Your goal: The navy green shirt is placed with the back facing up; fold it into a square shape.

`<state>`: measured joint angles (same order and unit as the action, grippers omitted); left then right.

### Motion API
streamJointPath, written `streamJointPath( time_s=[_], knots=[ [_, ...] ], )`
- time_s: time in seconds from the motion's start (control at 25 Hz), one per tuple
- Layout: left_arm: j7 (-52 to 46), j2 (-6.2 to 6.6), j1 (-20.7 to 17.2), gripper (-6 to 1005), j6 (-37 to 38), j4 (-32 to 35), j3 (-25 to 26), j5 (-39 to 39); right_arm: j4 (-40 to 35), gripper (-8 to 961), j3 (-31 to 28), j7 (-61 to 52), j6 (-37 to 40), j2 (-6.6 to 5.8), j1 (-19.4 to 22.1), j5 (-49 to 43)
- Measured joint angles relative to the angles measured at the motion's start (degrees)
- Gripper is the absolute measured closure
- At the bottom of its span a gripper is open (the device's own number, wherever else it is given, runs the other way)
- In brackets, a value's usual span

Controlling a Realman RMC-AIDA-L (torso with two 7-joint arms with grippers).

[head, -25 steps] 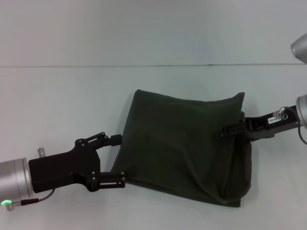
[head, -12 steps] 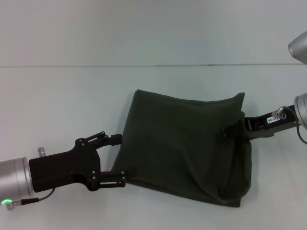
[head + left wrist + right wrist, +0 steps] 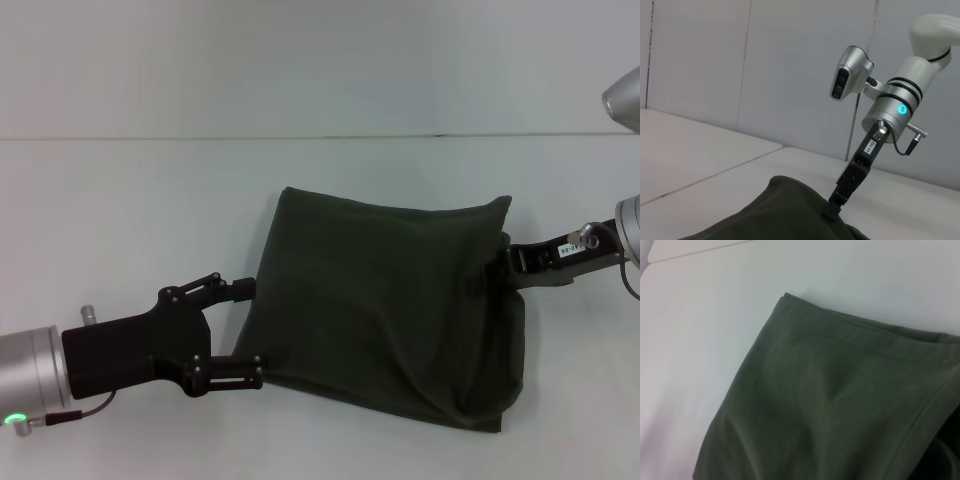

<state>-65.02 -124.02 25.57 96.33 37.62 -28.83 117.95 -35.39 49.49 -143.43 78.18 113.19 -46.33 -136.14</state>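
**Olive shirt folded to a rough square, grippers at both edges**

Left gripper (image 3: 240,332) sits low at the shirt's left edge, fingers spread wide, holding nothing; the fingertips hover above the table by the cloth, not touching it. Directly right of it, the navy green shirt (image 3: 385,300) lies folded on the white table (image 3: 150,200), plain side up, slightly rumpled. Right gripper (image 3: 506,262) reaches in at the shirt's right edge; whether its fingertips grip the fabric cannot be judged.

White label on the right gripper (image 3: 505,262), print too small to read
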Motion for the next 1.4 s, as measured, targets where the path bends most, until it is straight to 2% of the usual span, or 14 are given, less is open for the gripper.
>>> streamJointPath(
  time_s=[0.2,0.48,0.72,0.96,1.4],
  knots=[
    [-0.1,0.0,0.0,54,0.0,0.0,0.0,0.0,0.0,890,0.0,0.0,-0.1,0.01,0.0,0.0],
    [-0.6,0.0,-0.1,53,0.0,0.0,0.0,0.0,-0.7,934,-0.3,0.5,0.5,-0.25,0.2,0.0],
    [-0.9,0.0,0.0,53,-0.1,0.1,0.0,-0.1,-1.0,935,-2.6,1.1,2.9,-2.07,1.2,0.5],
    [-1.5,0.06,0.1,53,-0.1,0.2,0.0,-0.1,-1.0,934,-5.9,2.1,4.3,-3.32,2.5,0.6],
    [-2.0,0.14,0.5,53,-0.1,0.2,0.0,0.0,-0.6,933,-7.0,4.4,1.8,-3.0,3.0,0.6]
  ],
)
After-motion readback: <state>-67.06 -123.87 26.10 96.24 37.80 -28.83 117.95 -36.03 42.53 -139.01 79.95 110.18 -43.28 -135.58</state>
